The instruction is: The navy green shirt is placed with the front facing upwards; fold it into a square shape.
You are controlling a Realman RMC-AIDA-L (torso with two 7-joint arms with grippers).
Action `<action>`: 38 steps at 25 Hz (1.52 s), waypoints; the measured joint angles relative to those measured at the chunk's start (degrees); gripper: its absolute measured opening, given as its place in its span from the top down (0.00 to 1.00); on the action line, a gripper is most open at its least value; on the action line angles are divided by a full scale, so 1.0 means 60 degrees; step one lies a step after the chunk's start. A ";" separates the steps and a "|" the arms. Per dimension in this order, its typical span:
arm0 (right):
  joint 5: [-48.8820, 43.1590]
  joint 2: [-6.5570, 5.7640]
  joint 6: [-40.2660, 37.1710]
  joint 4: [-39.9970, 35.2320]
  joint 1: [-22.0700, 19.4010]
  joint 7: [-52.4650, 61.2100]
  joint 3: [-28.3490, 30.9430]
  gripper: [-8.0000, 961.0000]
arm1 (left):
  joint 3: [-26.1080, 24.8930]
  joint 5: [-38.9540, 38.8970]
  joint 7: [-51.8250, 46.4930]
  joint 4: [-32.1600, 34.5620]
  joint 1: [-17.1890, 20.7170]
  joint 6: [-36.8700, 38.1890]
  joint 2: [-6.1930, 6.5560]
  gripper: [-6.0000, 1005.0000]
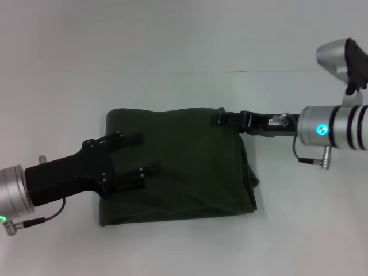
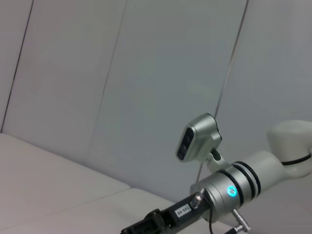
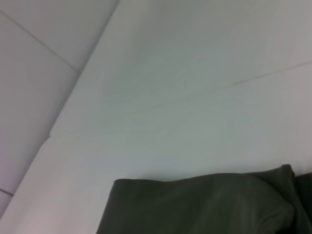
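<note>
The navy green shirt [image 1: 184,167] lies folded into a near-square block at the centre of the white counter [image 1: 172,40], plain green side up, with layered edges along its right side. My left gripper [image 1: 138,155] is over the shirt's left half, fingers spread wide apart. My right gripper [image 1: 227,119] is at the shirt's upper right corner; I cannot tell whether its fingers are spread or pressed together.

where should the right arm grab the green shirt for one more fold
Best at the far right corner of the green shirt, coming in from the right side. The stacked layers bunch into a thick, pinchable edge there, and the right pincer sits at it, while the left pincer is over the left half.
</note>
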 joint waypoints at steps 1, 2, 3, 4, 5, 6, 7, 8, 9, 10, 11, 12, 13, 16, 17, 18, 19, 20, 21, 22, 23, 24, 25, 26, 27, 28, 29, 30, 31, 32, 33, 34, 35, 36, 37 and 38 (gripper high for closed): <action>0.0075 0.0030 0.0175 0.0125 0.0024 -0.0035 -0.0001 0.06 | 0.0007 0.0002 0.0003 0.0013 -0.0008 -0.0031 0.0007 0.13; 0.0231 0.0044 0.0379 0.0259 0.0044 -0.0118 -0.0010 0.06 | 0.0013 0.0004 0.0006 0.0019 -0.0016 -0.0054 0.0016 0.13; 0.0417 0.0061 0.0563 0.0399 0.0055 -0.0238 -0.0037 0.06 | 0.0017 0.0004 0.0008 0.0020 -0.0022 -0.0063 0.0023 0.13; 0.0634 0.0069 0.0719 0.0510 0.0059 -0.0373 -0.0062 0.06 | 0.0020 0.0007 0.0012 0.0021 -0.0026 -0.0072 0.0031 0.13; 0.0829 0.0076 0.0828 0.0597 0.0061 -0.0521 -0.0076 0.06 | 0.0021 0.0008 0.0019 0.0022 -0.0029 -0.0076 0.0040 0.13; 0.1052 0.0082 0.0916 0.0666 0.0061 -0.0684 -0.0077 0.06 | 0.0023 0.0009 0.0022 0.0023 -0.0032 -0.0080 0.0044 0.13; 0.1449 0.0090 0.0981 0.0732 0.0050 -0.0960 -0.0078 0.06 | 0.0024 0.0010 0.0026 0.0025 -0.0036 -0.0085 0.0047 0.13; 0.1586 0.0094 0.0989 0.0739 0.0046 -0.1037 -0.0078 0.06 | 0.0026 0.0010 0.0027 0.0025 -0.0040 -0.0087 0.0047 0.13; 0.1586 0.0094 0.0989 0.0739 0.0046 -0.1037 -0.0078 0.06 | 0.0026 0.0010 0.0029 0.0027 -0.0046 -0.0091 0.0047 0.13; 0.1730 0.0095 0.0992 0.0742 0.0040 -0.1119 -0.0077 0.06 | 0.0028 0.0010 0.0030 0.0027 -0.0048 -0.0097 0.0047 0.13; 0.1860 0.0095 0.0992 0.0740 0.0030 -0.1210 -0.0069 0.06 | 0.0028 0.0010 0.0030 0.0025 -0.0048 -0.0114 0.0047 0.13; 0.2002 0.0092 0.0989 0.0731 0.0012 -0.1304 -0.0053 0.06 | 0.0030 0.0010 0.0030 0.0016 -0.0048 -0.0138 0.0047 0.13; 0.2166 0.0085 0.0980 0.0714 -0.0002 -0.1385 -0.0046 0.06 | 0.0032 0.0010 0.0030 -0.0001 -0.0047 -0.0172 0.0047 0.13; 0.2495 0.0028 0.0956 0.0632 -0.0033 -0.1475 -0.0062 0.06 | 0.0034 0.0010 0.0030 -0.0042 -0.0015 -0.0286 0.0021 0.13; 0.2532 0.0008 0.0929 0.0606 -0.0034 -0.1466 -0.0066 0.06 | 0.0034 0.0010 0.0031 -0.0051 -0.0007 -0.0309 0.0012 0.13; 0.2536 -0.0003 0.0898 0.0586 -0.0034 -0.1446 -0.0071 0.06 | 0.0034 0.0010 0.0031 -0.0051 -0.0007 -0.0309 0.0012 0.13; 0.2526 -0.0004 0.0860 0.0576 -0.0033 -0.1427 -0.0090 0.06 | 0.0034 0.0010 0.0030 -0.0054 -0.0001 -0.0322 0.0002 0.13; 0.2508 -0.0006 0.0841 0.0572 -0.0033 -0.1412 -0.0140 0.06 | 0.0034 0.0009 0.0030 -0.0057 0.0007 -0.0331 -0.0011 0.13; 0.2495 -0.0008 0.0831 0.0572 -0.0033 -0.1392 -0.0203 0.06 | 0.0034 0.0008 0.0030 -0.0064 0.0009 -0.0333 -0.0017 0.13; 0.2491 -0.0016 0.0823 0.0576 -0.0038 -0.1362 -0.0275 0.06 | 0.0034 0.0007 0.0030 -0.0068 0.0010 -0.0333 -0.0020 0.13; 0.2489 -0.0035 0.0809 0.0593 -0.0047 -0.1295 -0.0364 0.06 | 0.0034 0.0007 0.0030 -0.0073 0.0011 -0.0333 -0.0021 0.13; 0.2488 -0.0063 0.0782 0.0602 -0.0067 -0.1193 -0.0481 0.06 | 0.0035 0.0007 0.0031 -0.0075 0.0012 -0.0333 -0.0022 0.13; 0.2486 -0.0092 0.0753 0.0602 -0.0095 -0.1051 -0.0625 0.06 | 0.0034 0.0006 0.0030 -0.0077 0.0012 -0.0333 -0.0018 0.13; 0.2486 -0.0127 0.0713 0.0587 -0.0122 -0.0855 -0.0819 0.06 | 0.0034 0.0006 0.0028 -0.0078 0.0011 -0.0333 -0.0011 0.13; 0.2486 -0.0176 0.0676 0.0566 -0.0148 -0.0648 -0.1056 0.06 | 0.0034 0.0007 0.0027 -0.0079 0.0011 -0.0333 -0.0005 0.13; 0.2485 -0.0233 0.0648 0.0550 -0.0160 -0.0444 -0.1282 0.06 | 0.0036 0.0007 0.0026 -0.0081 0.0002 -0.0331 -0.0001 0.13; 0.2485 -0.0297 0.0608 0.0540 -0.0166 -0.0230 -0.1516 0.06 | 0.0046 0.0010 0.0026 -0.0082 -0.0003 -0.0330 0.0001 0.13; 0.2486 -0.0368 0.0569 0.0539 -0.0166 -0.0012 -0.1741 0.06 | 0.0059 0.0015 0.0026 -0.0084 -0.0006 -0.0329 0.0002 0.13; 0.2486 -0.0428 0.0517 0.0539 -0.0167 0.0181 -0.1937 0.06 | 0.0078 0.0020 0.0026 -0.0085 -0.0007 -0.0332 0.0002 0.13; 0.2485 -0.0473 0.0476 0.0539 -0.0168 0.0336 -0.2056 0.06 | 0.0094 0.0023 0.0027 -0.0085 -0.0008 -0.0338 0.0003 0.13; 0.2486 -0.0518 0.0444 0.0539 -0.0166 0.0469 -0.2161 0.06 | 0.0103 0.0024 0.0029 -0.0085 -0.0009 -0.0349 0.0003 0.13; 0.2486 -0.0540 0.0428 0.0539 -0.0160 0.0556 -0.2209 0.06 | 0.0104 0.0025 0.0031 -0.0086 -0.0009 -0.0359 0.0004 0.13; 0.2486 -0.0544 0.0427 0.0540 -0.0144 0.0599 -0.2231 0.06 | 0.0105 0.0026 0.0035 -0.0085 -0.0012 -0.0372 0.0004 0.13; 0.2486 -0.0526 0.0445 0.0540 -0.0114 0.0607 -0.2246 0.06 | 0.0107 0.0027 0.0036 -0.0086 -0.0016 -0.0392 0.0004 0.13; 0.2486 -0.0484 0.0503 0.0539 -0.0075 0.0610 -0.2276 0.06 | 0.0111 0.0028 0.0037 -0.0085 -0.0020 -0.0403 0.0004 0.13; 0.2486 -0.0434 0.0547 0.0540 -0.0039 0.0611 -0.2307 0.06 | 0.0116 0.0029 0.0038 -0.0086 -0.0026 -0.0413 0.0004 0.13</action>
